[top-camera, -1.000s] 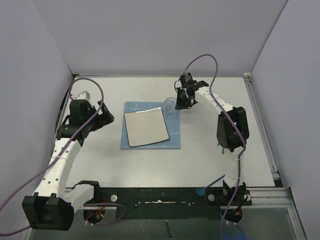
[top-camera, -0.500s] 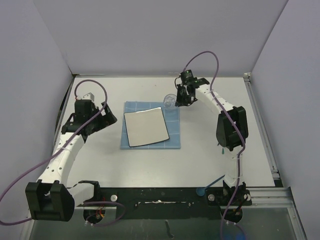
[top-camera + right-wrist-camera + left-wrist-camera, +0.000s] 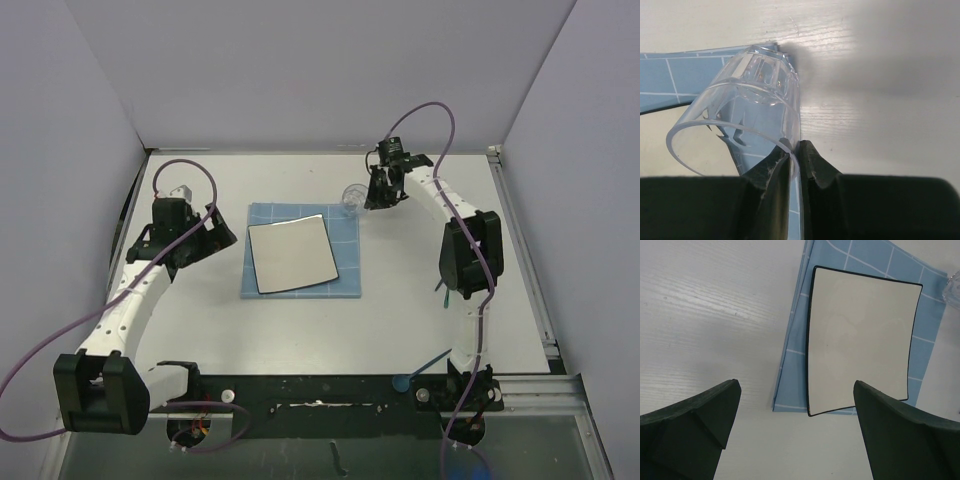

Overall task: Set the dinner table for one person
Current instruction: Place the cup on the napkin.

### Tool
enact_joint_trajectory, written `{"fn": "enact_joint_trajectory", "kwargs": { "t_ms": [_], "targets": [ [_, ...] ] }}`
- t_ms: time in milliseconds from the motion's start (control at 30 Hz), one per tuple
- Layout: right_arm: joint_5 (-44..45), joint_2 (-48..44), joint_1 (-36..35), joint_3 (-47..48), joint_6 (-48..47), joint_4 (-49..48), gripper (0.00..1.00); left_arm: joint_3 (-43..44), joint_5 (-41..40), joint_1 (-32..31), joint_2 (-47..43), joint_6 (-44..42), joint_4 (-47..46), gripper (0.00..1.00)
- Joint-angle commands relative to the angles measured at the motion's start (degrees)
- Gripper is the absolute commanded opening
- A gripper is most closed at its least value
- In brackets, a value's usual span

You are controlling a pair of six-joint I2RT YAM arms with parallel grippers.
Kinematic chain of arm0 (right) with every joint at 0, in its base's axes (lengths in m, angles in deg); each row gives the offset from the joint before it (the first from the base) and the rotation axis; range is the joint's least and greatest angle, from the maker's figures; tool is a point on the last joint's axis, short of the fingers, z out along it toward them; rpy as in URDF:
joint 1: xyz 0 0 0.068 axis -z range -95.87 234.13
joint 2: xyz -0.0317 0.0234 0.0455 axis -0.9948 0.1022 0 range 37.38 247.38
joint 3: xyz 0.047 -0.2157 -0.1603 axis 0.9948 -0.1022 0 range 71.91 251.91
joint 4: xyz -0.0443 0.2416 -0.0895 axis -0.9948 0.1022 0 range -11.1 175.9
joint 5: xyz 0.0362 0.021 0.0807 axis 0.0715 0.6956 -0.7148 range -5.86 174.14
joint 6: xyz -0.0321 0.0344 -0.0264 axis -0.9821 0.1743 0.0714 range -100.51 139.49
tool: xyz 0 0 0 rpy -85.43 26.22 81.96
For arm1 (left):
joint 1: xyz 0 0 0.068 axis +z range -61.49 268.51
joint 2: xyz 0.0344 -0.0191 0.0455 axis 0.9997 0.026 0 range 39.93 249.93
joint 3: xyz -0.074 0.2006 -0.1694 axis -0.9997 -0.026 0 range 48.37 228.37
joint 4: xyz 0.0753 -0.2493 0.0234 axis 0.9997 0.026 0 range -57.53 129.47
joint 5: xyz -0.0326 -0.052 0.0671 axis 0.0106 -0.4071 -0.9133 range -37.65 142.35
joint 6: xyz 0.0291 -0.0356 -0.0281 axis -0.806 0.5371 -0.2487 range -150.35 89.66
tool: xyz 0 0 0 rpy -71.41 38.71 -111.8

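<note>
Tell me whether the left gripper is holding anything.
No, the left gripper is open, its jaws wide apart above the dinner table with nothing between them.

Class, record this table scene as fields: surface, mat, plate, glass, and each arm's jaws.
surface: white dinner table
mat: blue grid placemat, flat, mid-table
plate: square white plate, dark rim, on the placemat
glass: clear glass, tilted, at the placemat's far right corner
left jaws: open, empty, above the table left of the placemat
right jaws: shut on the glass's rim
</note>
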Motion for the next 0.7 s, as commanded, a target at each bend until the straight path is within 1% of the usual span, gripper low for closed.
{"fn": "enact_joint_trajectory", "kwargs": {
  "t_ms": [0, 267, 300, 333, 367, 433, 467, 533, 667],
  "targets": [
    [-1.14, -1.32, -0.15, -1.75, -0.25, -3.36, 0.0, 1.81, 0.22, 0.28, 0.38, 0.1, -3.2, 0.97],
    [-2.58, -0.74, -0.37, -3.73, 0.29, -4.44, 0.0, 2.43, 0.26, 0.28, 1.16, 0.08, -3.33, 0.97],
    [-2.46, -0.69, -0.52, -3.61, -0.02, -4.44, 0.1, 2.36, 0.23, 0.28, 1.02, 0.1, -3.26, 0.97],
    [-2.07, -0.7, -0.7, -3.38, -0.32, -4.25, 0.23, 2.25, 0.17, 0.28, 0.9, 0.1, -3.24, 0.97],
    [-1.94, -0.69, -0.84, -3.16, -0.27, -4.0, 0.32, 2.06, 0.09, 0.28, 0.73, 0.1, -3.27, 0.97],
    [-2.08, -1.04, -0.85, -3.5, -0.13, -4.33, 0.49, 1.73, -0.04, 0.28, 0.54, 0.1, -3.32, 0.97],
    [-2.28, -1.32, -0.85, -3.74, -0.02, -4.68, 0.56, 1.57, -0.11, 0.28, 0.45, 0.1, -3.33, 0.97],
    [-2.72, -1.55, -0.85, -4.01, 0.14, -5.09, 0.66, 1.2, -0.05, 0.28, 0.43, 0.13, -3.52, 0.97],
    [-3.62, -1.73, -0.88, -4.15, 0.3, -5.42, 0.74, 0.75, 0.04, 0.28, 0.3, 0.21, -3.65, 0.97]
  ]
}}
